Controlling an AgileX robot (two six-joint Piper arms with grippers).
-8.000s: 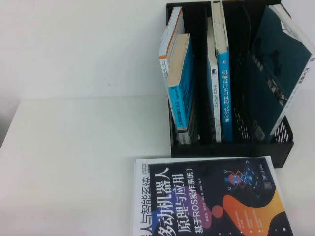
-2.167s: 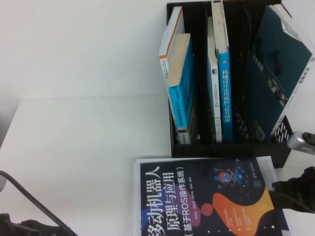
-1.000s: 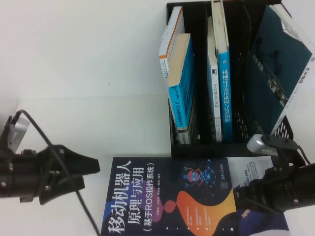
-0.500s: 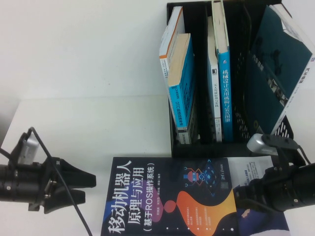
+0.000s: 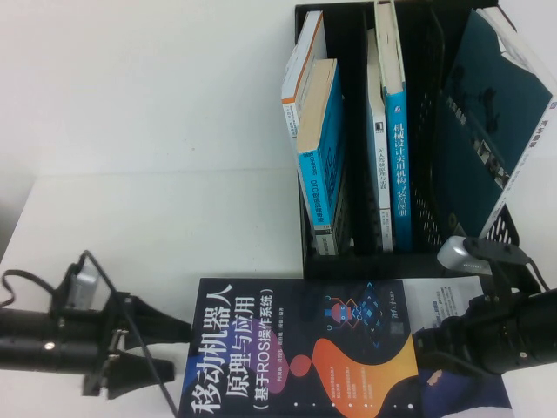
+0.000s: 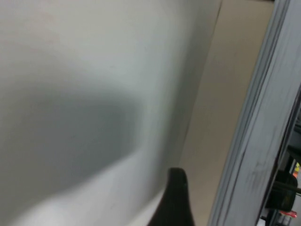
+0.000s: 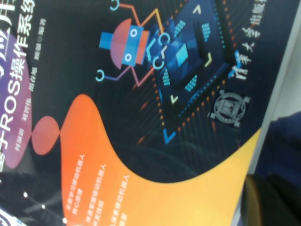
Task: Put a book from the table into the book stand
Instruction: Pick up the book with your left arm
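The book (image 5: 305,353), dark navy with a white Chinese title and orange blob, lies flat on the table (image 5: 130,235) in front of the book stand (image 5: 498,254). My left gripper (image 5: 181,350) is open, low at the book's left edge, one finger above and one below that edge's level. In the left wrist view one fingertip (image 6: 176,186) shows beside the book's grey page edge (image 6: 263,122). My right gripper (image 5: 428,344) sits at the book's right edge. The right wrist view is filled by the book's cover (image 7: 155,94).
The stand holds several upright books: blue ones (image 5: 320,157) (image 5: 397,131) and a leaning teal one (image 5: 487,131). A white-covered book (image 5: 446,300) lies under the dark book, sticking out at its right. The table's left edge (image 5: 13,231) is near my left arm.
My left gripper has moved lower and rightward, reaching the book's left edge. The book and right arm have not moved in the last second; earlier the book slid left off the white one.
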